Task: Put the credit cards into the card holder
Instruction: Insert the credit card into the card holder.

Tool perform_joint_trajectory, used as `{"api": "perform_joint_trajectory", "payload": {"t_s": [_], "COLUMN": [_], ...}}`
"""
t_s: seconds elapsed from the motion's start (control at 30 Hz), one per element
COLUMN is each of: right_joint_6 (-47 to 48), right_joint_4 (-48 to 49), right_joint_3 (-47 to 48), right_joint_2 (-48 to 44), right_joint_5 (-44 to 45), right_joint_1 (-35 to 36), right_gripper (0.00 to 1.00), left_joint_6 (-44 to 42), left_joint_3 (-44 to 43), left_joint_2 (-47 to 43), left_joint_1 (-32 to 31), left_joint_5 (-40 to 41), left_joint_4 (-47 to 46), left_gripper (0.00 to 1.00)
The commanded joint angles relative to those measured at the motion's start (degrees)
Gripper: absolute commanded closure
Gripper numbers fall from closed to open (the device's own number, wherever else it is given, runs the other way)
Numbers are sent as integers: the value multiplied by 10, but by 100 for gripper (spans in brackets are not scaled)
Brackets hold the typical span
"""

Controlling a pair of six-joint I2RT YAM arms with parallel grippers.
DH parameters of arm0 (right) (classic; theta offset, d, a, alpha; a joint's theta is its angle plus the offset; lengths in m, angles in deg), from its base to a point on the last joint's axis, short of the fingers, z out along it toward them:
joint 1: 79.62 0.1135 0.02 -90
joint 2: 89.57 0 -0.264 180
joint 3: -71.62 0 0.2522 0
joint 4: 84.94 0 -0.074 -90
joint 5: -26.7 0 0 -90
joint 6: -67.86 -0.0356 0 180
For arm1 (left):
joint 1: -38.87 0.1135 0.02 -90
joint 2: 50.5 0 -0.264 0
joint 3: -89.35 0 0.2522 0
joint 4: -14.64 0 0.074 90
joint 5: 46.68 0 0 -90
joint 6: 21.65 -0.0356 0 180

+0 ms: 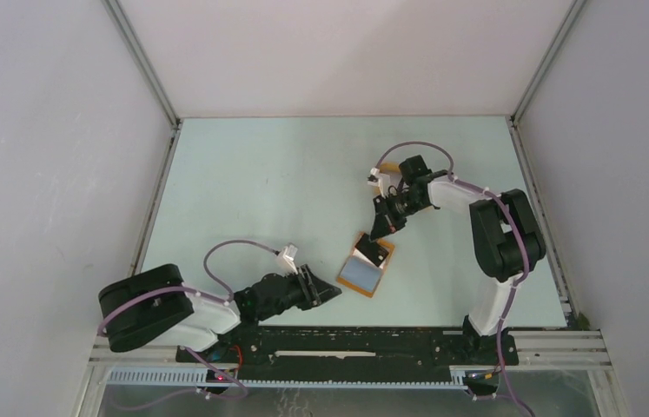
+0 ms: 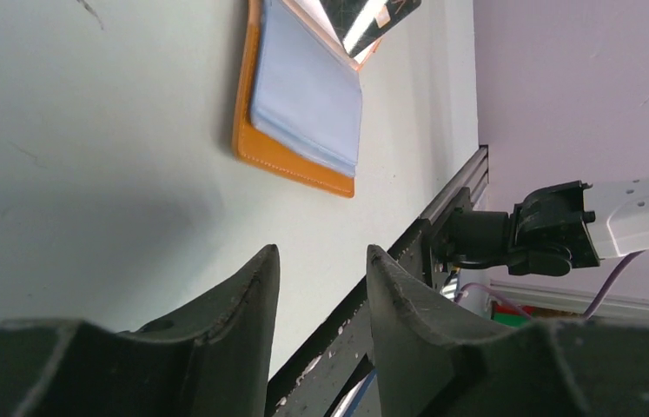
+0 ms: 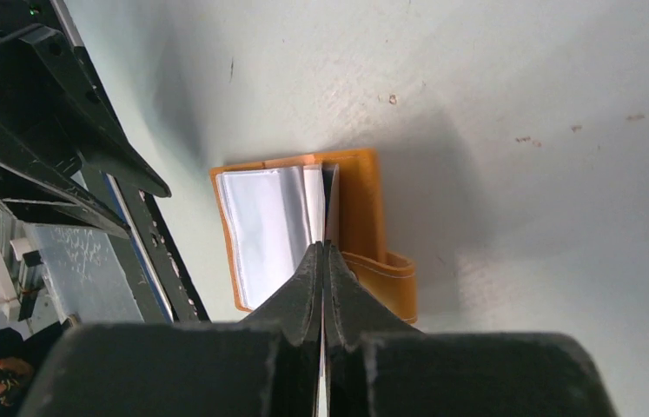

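Observation:
The orange-brown card holder [image 1: 364, 271] lies open on the table, its clear sleeves [image 3: 268, 217] facing up. My right gripper [image 1: 383, 228] is shut on a dark credit card [image 1: 374, 253] and holds it edge-down at the holder's fold. In the right wrist view the gripper [image 3: 325, 248] grips the card [image 3: 328, 195] edge-on, with the holder's orange cover [image 3: 360, 200] and closing tab beside it. My left gripper [image 1: 329, 292] is open and empty, low near the table's front edge, left of the holder. In the left wrist view the gripper [image 2: 321, 254] faces the holder [image 2: 299, 169] and the card [image 2: 373, 19].
A black and metal rail [image 1: 347, 340] runs along the table's front edge, close beneath the left gripper. Grey enclosure walls [image 1: 51, 174] stand on the left, right and back. The right arm's base [image 1: 490, 313] stands at the front right.

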Motion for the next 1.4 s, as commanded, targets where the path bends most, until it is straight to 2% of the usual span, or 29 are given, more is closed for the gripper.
{"api": "perform_joint_trajectory", "payload": {"t_s": [0.0, 0.2, 0.37, 0.53, 0.67, 0.83, 1.03, 1.37], "right_joint_6": [-70, -143, -208, -253, -281, -304, -329, -353], "right_joint_4": [79, 157, 238, 282, 300, 326, 355, 360], "right_joint_3": [-38, -94, -154, -189, -205, -221, -234, -235], "right_joint_2": [-50, -73, -111, -130, -126, -118, -118, -92], "right_joint_5": [-16, -18, 1, 21, 22, 14, 17, -12], "right_joint_1": [-9, -19, -33, -49, -55, -55, -55, -54], "right_gripper": [100, 100, 100, 100, 100, 100, 100, 100], "left_joint_6": [37, 70, 102, 112, 107, 103, 130, 127], "left_joint_3": [-23, -39, -36, -51, -47, -53, -72, -68], "left_joint_2": [13, 68, 162, 239, 248, 239, 282, 289], "left_joint_1": [-8, -8, -8, -8, -8, -6, 2, 16], "left_joint_5": [34, 32, 44, 47, 57, 73, 66, 67], "left_joint_4": [-9, -60, -180, -243, -243, -180, -176, -173], "left_gripper": [52, 51, 51, 55, 59, 58, 60, 62]}}
